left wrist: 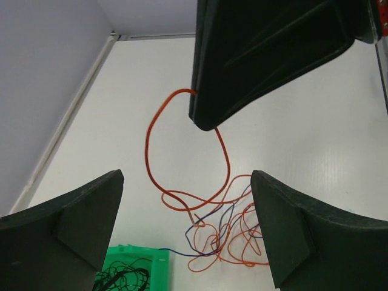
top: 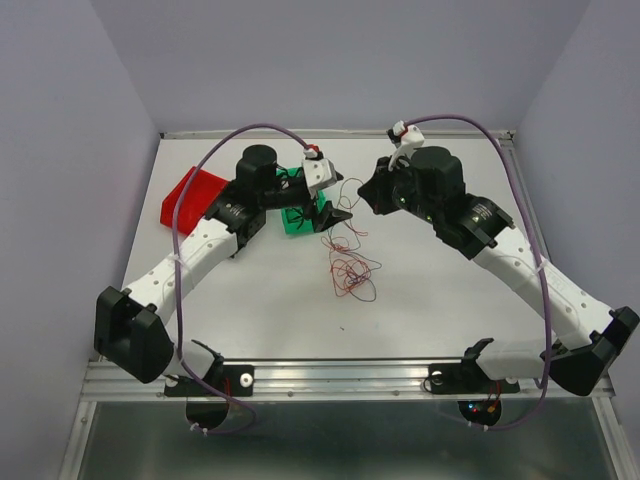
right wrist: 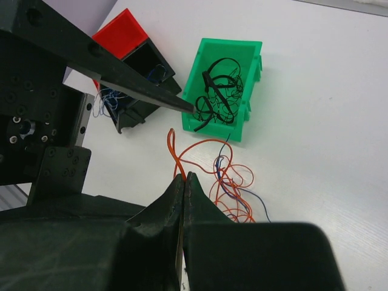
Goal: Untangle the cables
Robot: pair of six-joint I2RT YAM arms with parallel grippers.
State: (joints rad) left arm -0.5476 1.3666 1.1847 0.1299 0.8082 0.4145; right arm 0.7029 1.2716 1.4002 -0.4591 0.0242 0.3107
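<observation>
The cables (top: 350, 270) lie as a loose clump of thin red and blue wires on the white table, just below both grippers. My right gripper (right wrist: 184, 177) is shut on a red cable (left wrist: 147, 142), which rises from the clump (right wrist: 233, 188) in a tall loop. In the left wrist view its tip (left wrist: 203, 124) hangs above the tangle (left wrist: 224, 236). My left gripper (left wrist: 187, 176) stands wide open with nothing between its fingers, hovering by the green bin (left wrist: 139, 260). A blue strand runs from the clump to that bin.
The green bin (right wrist: 225, 60) holds black wires. Left of it are a black bin (right wrist: 142, 66) with blue wires and a red bin (top: 195, 195). Purple arm cables arch over both arms. Walls close in the left, right and back.
</observation>
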